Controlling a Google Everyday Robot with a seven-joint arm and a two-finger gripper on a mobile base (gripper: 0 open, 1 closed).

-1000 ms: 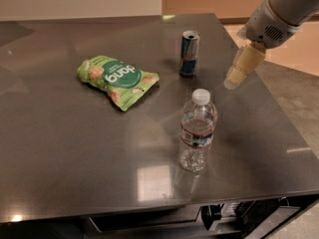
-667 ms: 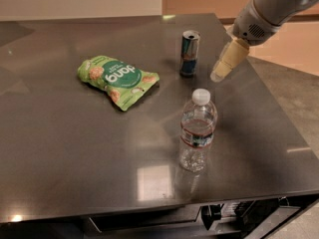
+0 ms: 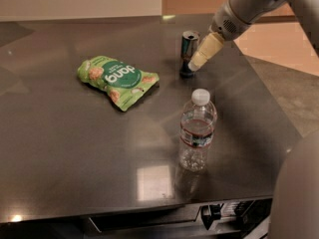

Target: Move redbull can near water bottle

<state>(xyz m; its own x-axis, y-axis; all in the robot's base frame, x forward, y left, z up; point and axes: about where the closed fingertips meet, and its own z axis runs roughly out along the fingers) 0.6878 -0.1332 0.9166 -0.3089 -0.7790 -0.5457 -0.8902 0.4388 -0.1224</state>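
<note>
The redbull can (image 3: 188, 53) stands upright at the back of the dark table, blue and silver with a silver top. The water bottle (image 3: 197, 131) stands upright nearer the front, clear with a white cap and a dark red-and-white label. My gripper (image 3: 195, 63) reaches down from the upper right on a grey arm. Its cream-coloured tip is right beside the can's right side, low on the can, and partly covers it.
A green snack bag (image 3: 116, 80) lies to the left of the can. The table's right edge (image 3: 279, 108) runs diagonally past the bottle. A grey part of the robot (image 3: 296, 193) fills the lower right corner.
My gripper has moved left and slightly down, from well right of the can to right beside it. The can, bottle and bag have not moved.
</note>
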